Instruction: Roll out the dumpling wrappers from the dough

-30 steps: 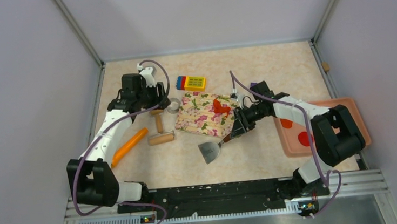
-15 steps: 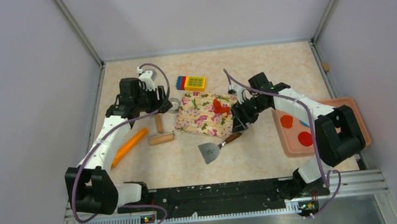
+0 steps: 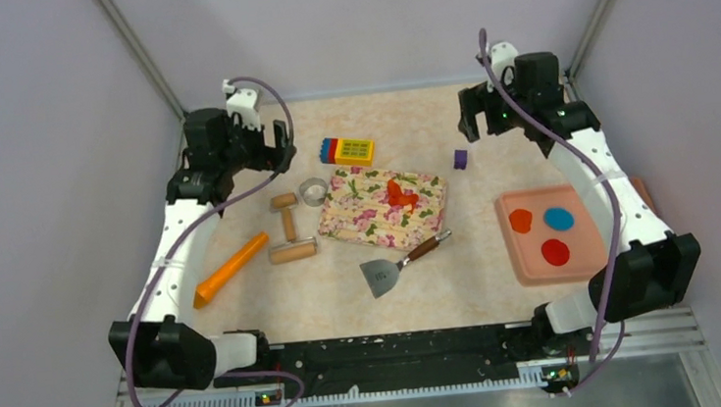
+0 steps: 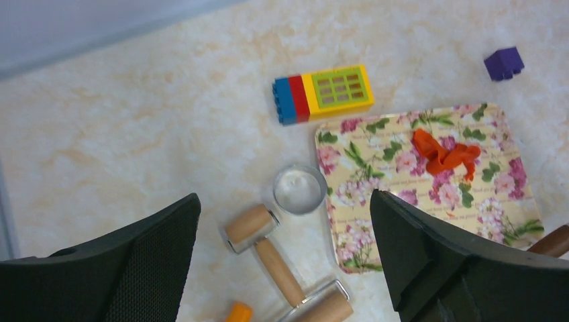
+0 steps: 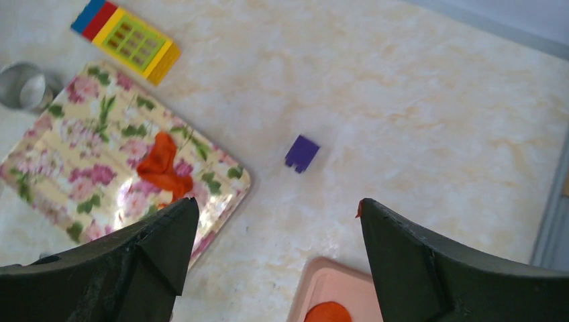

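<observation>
- Your left gripper (image 4: pixel 283 200) and right gripper (image 5: pixel 278 204): jaws wide apart, nothing between them, both above the worktop's far edge.
- The dough (image 4: pixel 443 153): crumpled, glossy red-orange lump on the floral board (image 4: pixel 376 194), toward its far right corner.
- Only your top view shows the dumpling wrappers (image 3: pixel 521 220) whole: flat red discs in the pink tray (image 3: pixel 587 243) at the worktop's right edge.

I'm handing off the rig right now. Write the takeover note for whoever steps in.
Left gripper: open, empty, raised over the far left.
Right gripper: open, empty, raised over the far right.
Dough: small crumpled scrap on the floral board.
Done: two red dumpling wrappers lie in the pink tray, beside a blue disc.
Rolling pin, metal ring, spatula lie free on the table.
Left: probably roll and cut the scrap.
</observation>
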You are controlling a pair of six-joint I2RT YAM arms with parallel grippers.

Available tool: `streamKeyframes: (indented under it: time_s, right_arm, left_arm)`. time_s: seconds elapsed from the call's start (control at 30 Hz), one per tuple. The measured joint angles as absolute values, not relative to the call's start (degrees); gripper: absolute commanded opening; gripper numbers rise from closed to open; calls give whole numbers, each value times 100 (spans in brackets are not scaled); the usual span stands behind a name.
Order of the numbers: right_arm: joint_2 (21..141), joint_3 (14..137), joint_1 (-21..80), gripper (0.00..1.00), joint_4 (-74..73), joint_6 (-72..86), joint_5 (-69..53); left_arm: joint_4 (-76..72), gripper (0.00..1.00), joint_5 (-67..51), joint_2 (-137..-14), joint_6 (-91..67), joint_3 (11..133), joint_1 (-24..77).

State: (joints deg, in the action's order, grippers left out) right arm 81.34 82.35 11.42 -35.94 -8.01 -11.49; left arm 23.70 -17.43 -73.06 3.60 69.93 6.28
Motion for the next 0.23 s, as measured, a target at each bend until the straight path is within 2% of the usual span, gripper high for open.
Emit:
streamKeyframes:
  time_s: [0.23]
  right_arm:
    - [8123,9330,1149,92,-3406,-154,132]
  left_arm:
    - [2497,99,-1326,-7378,556,8134,631]
